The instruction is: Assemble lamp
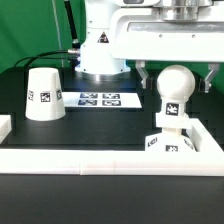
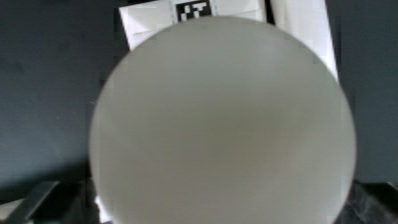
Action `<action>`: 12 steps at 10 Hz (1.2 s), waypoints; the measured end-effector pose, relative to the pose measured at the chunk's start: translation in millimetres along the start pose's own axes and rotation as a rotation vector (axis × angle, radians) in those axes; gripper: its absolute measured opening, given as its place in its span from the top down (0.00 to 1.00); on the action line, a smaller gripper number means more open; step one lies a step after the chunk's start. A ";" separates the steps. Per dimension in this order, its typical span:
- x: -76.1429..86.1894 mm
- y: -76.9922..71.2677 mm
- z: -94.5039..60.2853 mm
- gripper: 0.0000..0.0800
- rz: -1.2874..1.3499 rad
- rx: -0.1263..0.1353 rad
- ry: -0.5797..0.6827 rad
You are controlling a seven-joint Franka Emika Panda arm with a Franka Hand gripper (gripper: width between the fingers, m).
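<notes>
The white round-headed bulb (image 1: 174, 92) stands upright on the small square base (image 1: 166, 143) at the exterior view's right, inside the white rail. My gripper (image 1: 176, 84) hangs over it with one finger on each side of the bulb's head. A narrow gap shows on both sides, so the jaws are open. In the wrist view the bulb's head (image 2: 217, 120) fills almost the whole picture, and the dark fingers (image 2: 50, 202) show only at the corners. The white cone shade (image 1: 43, 94) stands alone on the table at the exterior view's left.
The marker board (image 1: 98, 99) lies flat between the shade and the bulb. A white rail (image 1: 100, 160) runs along the front and the right side. The robot's base (image 1: 100, 45) stands at the back.
</notes>
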State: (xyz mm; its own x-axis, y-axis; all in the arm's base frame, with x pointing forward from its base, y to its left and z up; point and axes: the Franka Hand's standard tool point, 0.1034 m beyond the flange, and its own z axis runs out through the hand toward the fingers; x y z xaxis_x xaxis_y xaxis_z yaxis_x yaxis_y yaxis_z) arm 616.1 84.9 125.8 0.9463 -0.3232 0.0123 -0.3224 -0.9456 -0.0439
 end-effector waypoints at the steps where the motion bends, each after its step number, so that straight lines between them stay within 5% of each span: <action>1: -0.4 3.9 -6.0 0.13 0.005 0.001 0.003; 5: -6.3 29.4 -36.2 0.13 -0.010 -0.002 0.004; 12: -7.7 27.5 -31.7 0.13 -0.015 -0.004 0.001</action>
State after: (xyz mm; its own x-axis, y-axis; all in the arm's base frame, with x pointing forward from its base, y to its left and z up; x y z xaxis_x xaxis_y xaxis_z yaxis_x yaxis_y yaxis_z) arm 599.1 60.2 156.1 0.9511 -0.3086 0.0137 -0.3079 -0.9506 -0.0393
